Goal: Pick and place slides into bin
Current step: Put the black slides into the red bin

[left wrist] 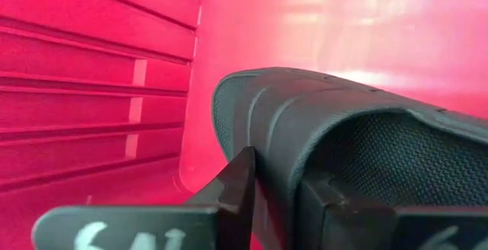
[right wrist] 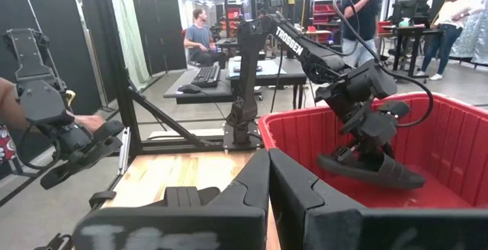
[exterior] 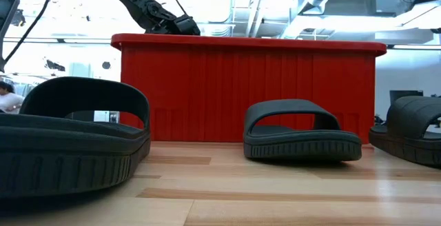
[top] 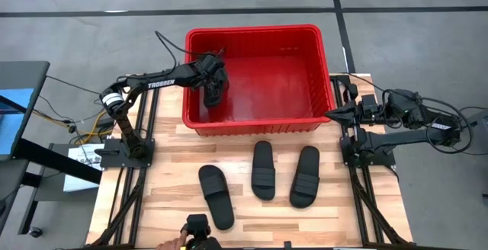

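Nearest the camera, three slides lay flat on the worktop (top: 168, 204) in front of the bin (top: 259, 30): one (top: 216, 196) toward the bin's left front corner, a second (top: 263, 169) before its middle, a third (top: 306, 175) just right of that. None touched the bin. Inside the bin, near its left wall, the left claw (top: 211, 81) was grasping the fourth slide (right wrist: 371, 168) at its strap, the sandal hanging low over the bin floor; whether it touched the floor could not be told. The right claw (top: 333, 114) waited clenched and empty beside the bin's right front corner. Judgement: first placement nearly complete, release outstanding; three slides remained to be collected
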You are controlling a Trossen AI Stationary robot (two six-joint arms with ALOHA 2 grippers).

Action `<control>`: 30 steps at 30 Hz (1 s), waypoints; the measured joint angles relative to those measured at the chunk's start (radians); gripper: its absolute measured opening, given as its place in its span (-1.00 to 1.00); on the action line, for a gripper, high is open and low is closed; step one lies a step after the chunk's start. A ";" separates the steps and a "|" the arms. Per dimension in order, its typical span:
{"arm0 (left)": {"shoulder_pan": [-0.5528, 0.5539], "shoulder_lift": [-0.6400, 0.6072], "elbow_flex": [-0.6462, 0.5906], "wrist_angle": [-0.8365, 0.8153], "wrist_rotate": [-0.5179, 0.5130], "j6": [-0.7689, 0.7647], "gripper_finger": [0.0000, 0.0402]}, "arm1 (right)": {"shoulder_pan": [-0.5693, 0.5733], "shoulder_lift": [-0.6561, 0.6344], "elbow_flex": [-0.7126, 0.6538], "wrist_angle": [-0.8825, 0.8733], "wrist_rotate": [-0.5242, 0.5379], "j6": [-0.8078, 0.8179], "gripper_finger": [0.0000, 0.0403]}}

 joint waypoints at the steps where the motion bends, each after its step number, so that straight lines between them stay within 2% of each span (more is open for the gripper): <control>1: 0.000 0.000 0.000 0.003 0.000 0.000 -0.69 | 0.000 0.000 0.000 0.000 0.000 0.000 -1.00; 8: 0.000 0.000 0.000 0.022 -0.042 0.001 -0.27 | 0.000 0.000 0.000 0.000 0.000 0.000 -1.00; 13: 0.000 0.000 0.000 0.021 -0.051 -0.001 -0.10 | 0.000 0.000 0.000 0.000 0.000 0.000 -1.00; 20: 0.000 0.000 0.000 0.014 -0.059 -0.009 -0.07 | 0.000 0.000 0.000 0.000 0.000 0.000 -1.00; 27: -0.014 -0.003 0.003 -0.009 -0.143 -0.001 -0.07 | 0.000 0.000 0.000 0.000 0.000 0.000 -1.00; 30: -0.030 -0.023 0.024 -0.033 -0.141 -0.001 -0.07 | 0.000 0.000 0.000 0.000 0.000 0.000 -1.00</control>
